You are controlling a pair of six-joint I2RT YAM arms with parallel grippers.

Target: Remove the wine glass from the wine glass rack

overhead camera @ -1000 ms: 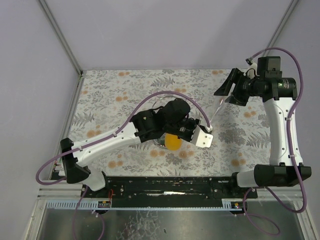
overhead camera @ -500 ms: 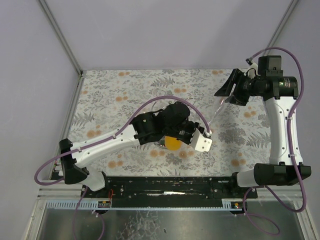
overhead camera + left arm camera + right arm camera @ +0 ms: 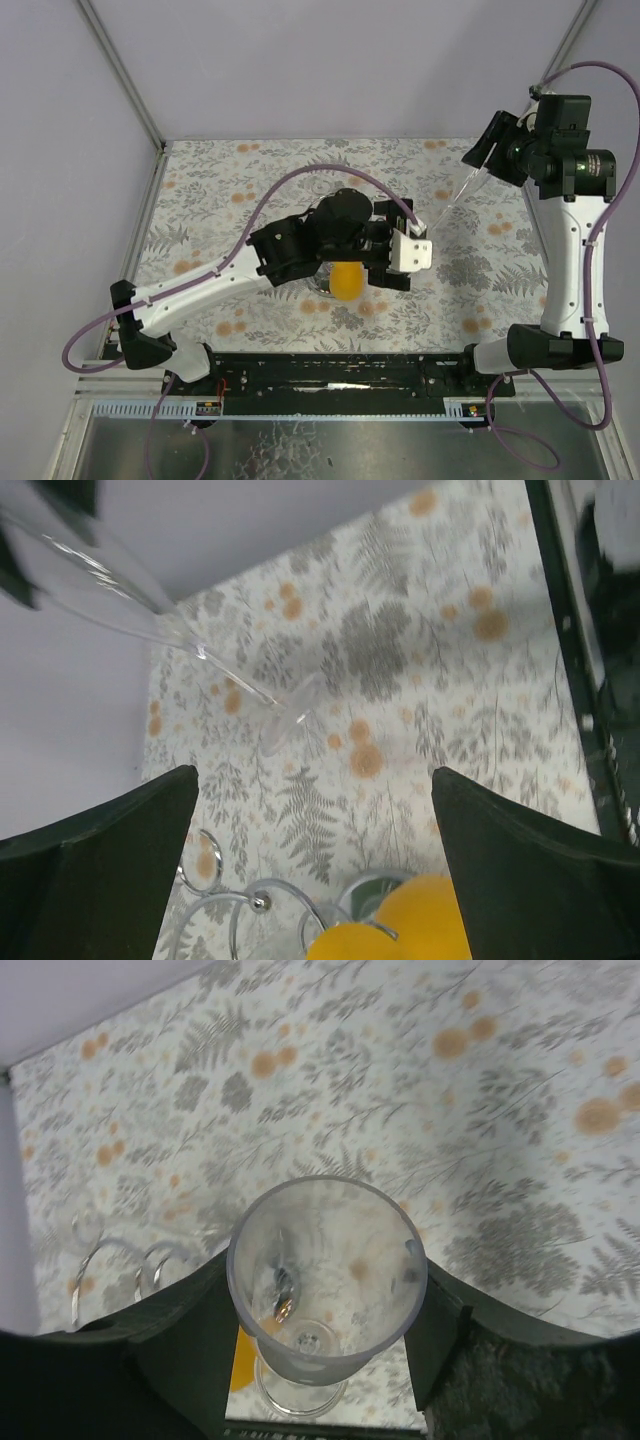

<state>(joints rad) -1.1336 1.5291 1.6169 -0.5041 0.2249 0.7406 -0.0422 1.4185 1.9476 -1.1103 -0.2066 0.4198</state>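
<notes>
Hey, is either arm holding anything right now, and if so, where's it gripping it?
The right gripper holds the wine glass by its bowl, with the stem and foot free. The left gripper is open and holds nothing.

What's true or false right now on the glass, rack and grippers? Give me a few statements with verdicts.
1. The right gripper holds the wine glass by its bowl. True.
2. The wine glass hangs from the rack. False: it is tilted in the air, clear of the rack's wire loops.
3. The left gripper is shut on the glass stem. False: it is open and holds nothing; the stem is beyond its fingers.
4. An orange object sits by the rack, under the left arm. True.
</notes>
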